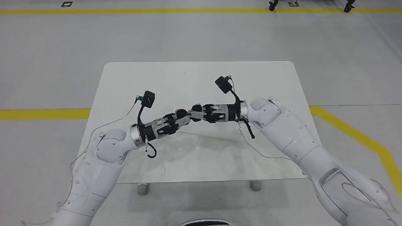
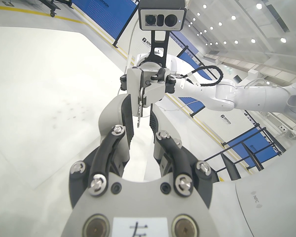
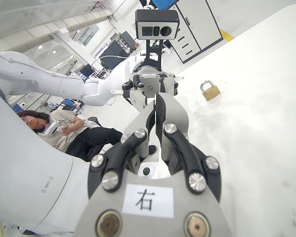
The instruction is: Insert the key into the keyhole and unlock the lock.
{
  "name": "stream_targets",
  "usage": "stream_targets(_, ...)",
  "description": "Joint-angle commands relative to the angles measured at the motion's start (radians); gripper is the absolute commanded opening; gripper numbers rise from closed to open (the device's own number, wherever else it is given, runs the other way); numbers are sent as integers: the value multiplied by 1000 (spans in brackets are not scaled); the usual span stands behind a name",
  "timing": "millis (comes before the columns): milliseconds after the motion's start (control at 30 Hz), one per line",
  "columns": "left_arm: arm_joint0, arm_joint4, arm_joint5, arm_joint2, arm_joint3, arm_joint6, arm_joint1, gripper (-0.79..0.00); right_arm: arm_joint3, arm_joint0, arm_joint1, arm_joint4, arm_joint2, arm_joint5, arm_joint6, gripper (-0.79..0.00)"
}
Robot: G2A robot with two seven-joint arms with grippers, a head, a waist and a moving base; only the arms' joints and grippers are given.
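A silver key (image 2: 139,110) hangs by its head in my right gripper (image 2: 143,92), which is shut on it, blade pointing toward the left wrist. My left gripper (image 2: 140,118) is open, its black pads (image 2: 127,119) on either side of the key blade without touching it. In the top view both grippers meet nose to nose above the table's middle, left gripper (image 1: 181,115) and right gripper (image 1: 197,112). In the right wrist view the right gripper (image 3: 156,101) has its fingers pressed together. A brass padlock (image 3: 210,91) with a closed shackle lies on the table, off to one side of both grippers.
The white table (image 1: 201,78) has bare surface all round the arms, with its edges well away from the grippers. A grey drawer cabinet (image 3: 199,25) stands on the floor beyond the table. Blue barrier panels (image 2: 103,6) line the hall.
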Motion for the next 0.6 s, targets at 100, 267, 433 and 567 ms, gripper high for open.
stream_targets(100,2,-7,-7,-7,3,9,5,-637,-5,-6,2,-2,7,0,0,-785)
stream_targets(267,0,-20,-1,-6,8,13,8,-720,-10,-10,2,-6,3,0,0,-785)
stream_targets(433,-4,-19,-2,3,14,16,10,-785,-6,-5,0,-4,-11,0,0,-785)
stream_targets(567,-6,-14,-8,7,18,23,12,-785,8,0,0,-13,-7,0,0,-785)
